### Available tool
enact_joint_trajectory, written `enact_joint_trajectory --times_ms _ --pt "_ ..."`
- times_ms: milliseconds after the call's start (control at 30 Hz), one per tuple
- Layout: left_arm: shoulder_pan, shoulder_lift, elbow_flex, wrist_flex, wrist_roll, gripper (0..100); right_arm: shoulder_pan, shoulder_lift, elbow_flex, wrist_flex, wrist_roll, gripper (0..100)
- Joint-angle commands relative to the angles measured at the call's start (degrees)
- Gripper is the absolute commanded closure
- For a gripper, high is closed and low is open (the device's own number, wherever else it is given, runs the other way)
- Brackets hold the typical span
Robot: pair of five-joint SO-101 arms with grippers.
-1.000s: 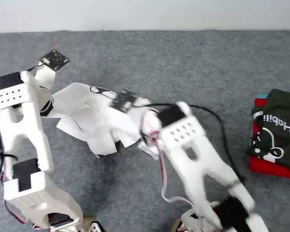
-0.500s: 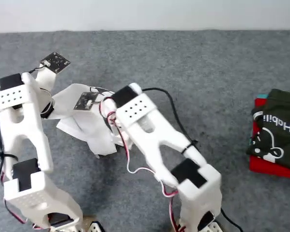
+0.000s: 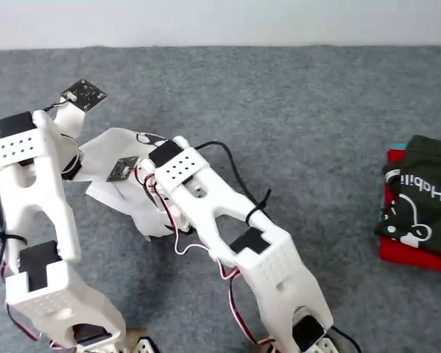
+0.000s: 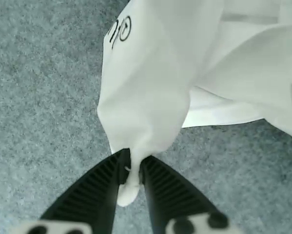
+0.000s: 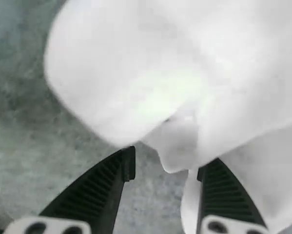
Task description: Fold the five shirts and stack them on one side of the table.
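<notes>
Now: left end effector (image 4: 131,163) pressed together, pinching a tuck of the white shirt (image 4: 150,87). Right end effector (image 5: 169,161) partly open, a fold of the white shirt between its jaws. White shirt crumpled at 9 o'clock on the worktop (image 3: 294,95); folded stack (image 3: 419,198) at 3 o'clock.

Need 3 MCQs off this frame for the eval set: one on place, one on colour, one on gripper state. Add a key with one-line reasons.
1. Where does the folded stack lie in the high view?
A) at the table's right edge
B) mid-table
C) in the far-left corner

2. What colour is the stack's top shirt?
A) yellow
B) dark green
C) white

3. How is the left gripper?
A) open over bare table
B) shut on the white shirt
C) shut on a blue shirt

Key:
1 A: the stack sits at the right edge.
2 B: dark green lies over the red shirt.
3 B: the left wrist view shows it pinching white cloth.
</notes>
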Motion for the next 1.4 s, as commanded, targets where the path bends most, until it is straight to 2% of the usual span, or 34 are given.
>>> enact_joint_trajectory --times_ms 0,100,233,333,500,667,833,1000,1233,1367 --pt "-1.49 -1.67 -0.31 -0.88 -0.35 99 -0.40 1.89 -4.92 0.75 -1.76 75.1" --pt "-2.73 -1.67 -0.31 -0.88 -0.35 99 -0.75 3.47 -5.01 0.75 -1.85 70.6" --pt "-4.04 -1.67 -0.31 -0.70 -0.35 99 -0.92 4.70 -5.01 0.40 -1.85 71.7" --pt "-4.31 -1.67 -0.31 -0.62 -0.35 99 -0.92 6.37 -5.10 0.13 -1.85 78.3" --pt "-4.31 -1.67 -0.22 -0.62 -0.35 99 -0.04 8.04 -5.27 0.13 -1.76 94.5" --pt "-4.22 -1.76 0.66 -0.62 -0.35 99 3.38 7.96 -7.65 2.42 -1.76 96.3" --pt "-4.04 -2.37 -0.13 2.02 -0.44 99 7.43 7.60 -18.73 8.66 -1.41 98.8" --pt "-4.04 -2.37 -5.14 6.24 -0.44 99 10.15 -0.13 -20.04 8.48 1.93 98.7" --pt "-3.96 -2.37 -20.44 15.21 -0.35 99 14.81 -14.64 -20.40 8.31 2.55 98.8" --pt "-3.69 -3.43 -27.82 16.18 1.67 99 17.36 -23.78 -20.48 8.13 5.54 98.8"
